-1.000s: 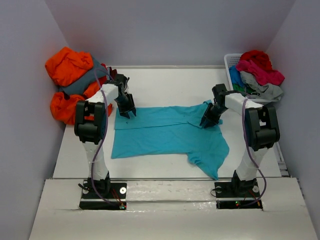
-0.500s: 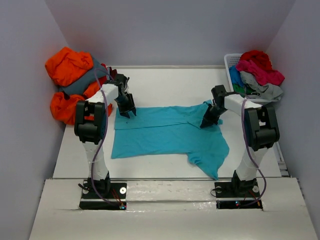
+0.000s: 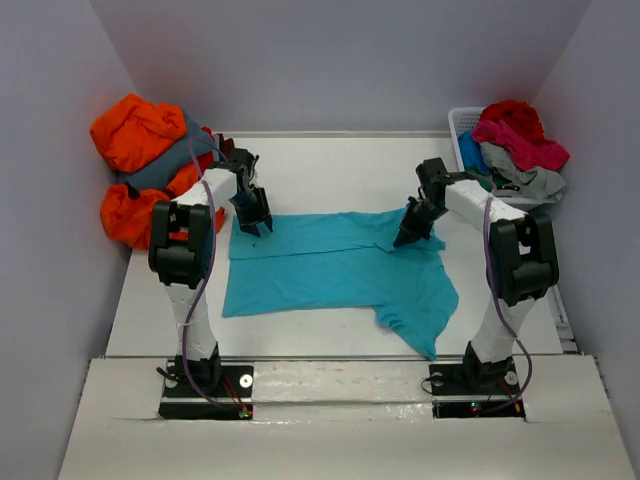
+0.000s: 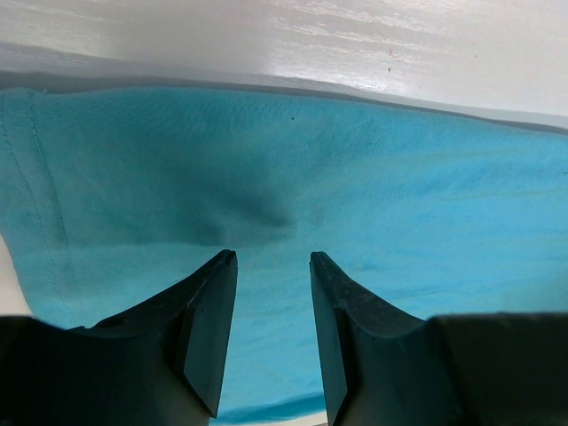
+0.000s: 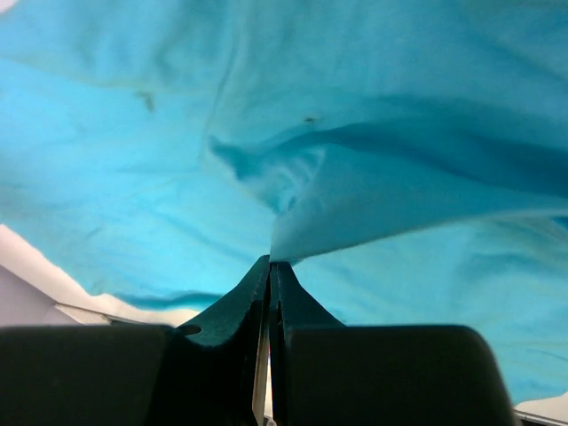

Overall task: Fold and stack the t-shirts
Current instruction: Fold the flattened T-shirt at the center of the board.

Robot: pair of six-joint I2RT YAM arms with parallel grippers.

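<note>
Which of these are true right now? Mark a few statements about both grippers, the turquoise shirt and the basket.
1. The right gripper is shut on a fold of the turquoise cloth t-shirt. True.
2. The left gripper is clamped on that shirt. False: the left gripper's jaws stand apart, nothing pinched.
3. A basket stands far left. False: the white slatted plastic basket stands far right; crumpled orange shirts lie far left.
4. The turquoise cloth t-shirt lies spread on the white table. True.

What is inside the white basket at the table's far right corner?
Crumpled shirts are heaped above the basket rim: red t-shirt on top, pink t-shirt below, light grey t-shirt nearest, green t-shirt peeking left. The basket's floor and anything underneath are covered.
</note>
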